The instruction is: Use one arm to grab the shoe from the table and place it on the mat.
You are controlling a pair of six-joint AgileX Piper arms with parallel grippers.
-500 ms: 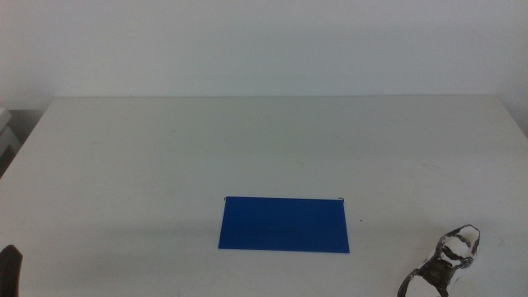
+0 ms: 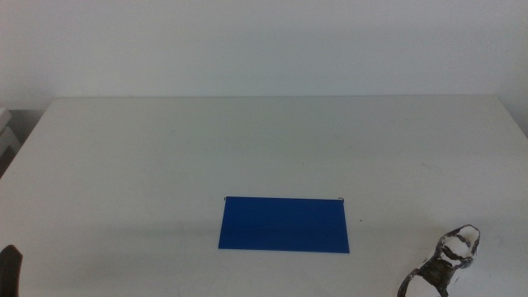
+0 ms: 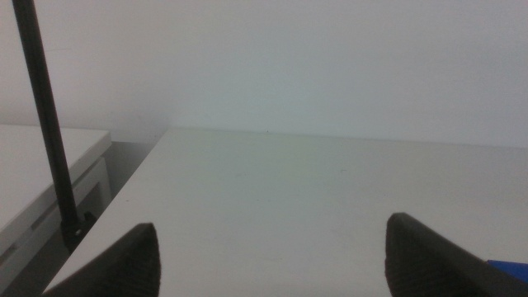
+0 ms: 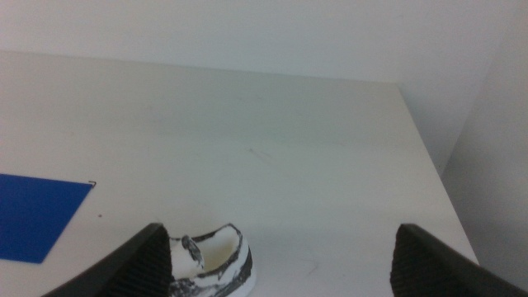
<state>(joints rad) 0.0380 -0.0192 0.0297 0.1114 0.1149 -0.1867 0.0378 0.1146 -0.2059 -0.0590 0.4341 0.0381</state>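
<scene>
The black-and-white shoe (image 2: 445,264) lies on the white table near its front edge, to the right of the deep blue mat (image 2: 285,223). The right wrist view shows the shoe (image 4: 210,260) low down, close to one jaw of my open right gripper (image 4: 285,264), with a corner of the mat (image 4: 37,214) beside it. That gripper holds nothing and is outside the middle view. My left gripper (image 3: 272,264) is open and empty over the table's left part. Only a dark tip of it (image 2: 8,268) shows in the middle view. A sliver of the mat (image 3: 510,266) peeks past one of its jaws.
The white table (image 2: 247,140) ends at a pale wall behind. A thin black pole (image 3: 45,124) and a white side unit (image 3: 41,177) stand beyond the table's left edge. The table's right edge (image 4: 429,157) drops off well away from the shoe.
</scene>
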